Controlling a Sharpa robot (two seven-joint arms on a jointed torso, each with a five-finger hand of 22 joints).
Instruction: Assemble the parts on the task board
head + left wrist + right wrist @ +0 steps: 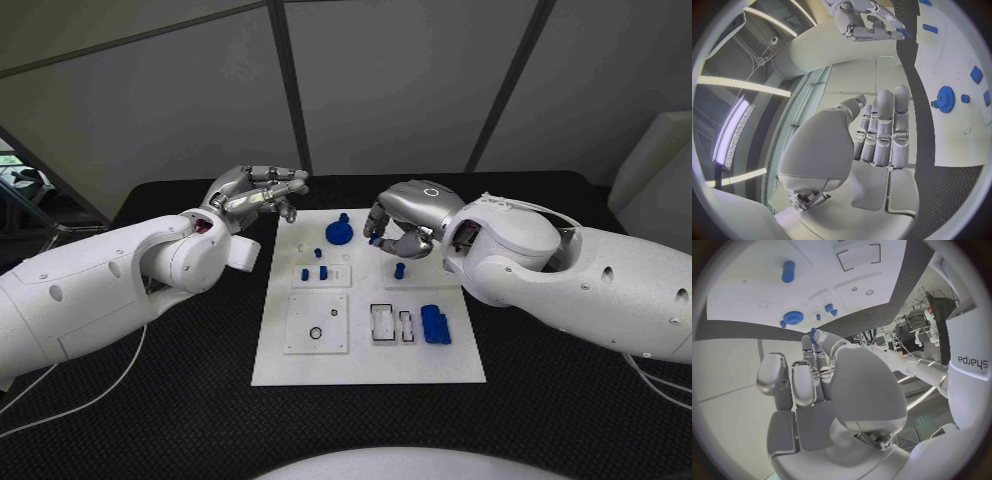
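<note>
1. Both hands hung over the far end of the task board (368, 370) when you paused, and you would have judged the right hand (405, 232) the nearer to loose work: a small blue peg (400, 270) stood just near of its fingertips, upright, its long axis vertical.
2. You could see the right hand curled inward, and the right wrist view showed a small blue piece (812, 332) at the tips of its fingers; whether it was pinched or only touched I cannot tell.
3. Your left hand (257, 194) sat off the board's far left corner with its fingers pressed together side by side and extended, holding nothing.
4. You had the blue gear (339, 233) standing between the two hands on the far part of the board, to the right of the left hand.
5. You would have found the larger blue block (434, 324) lying further toward you on the board's right side, long axis running near to far, well apart from both hands.
</note>
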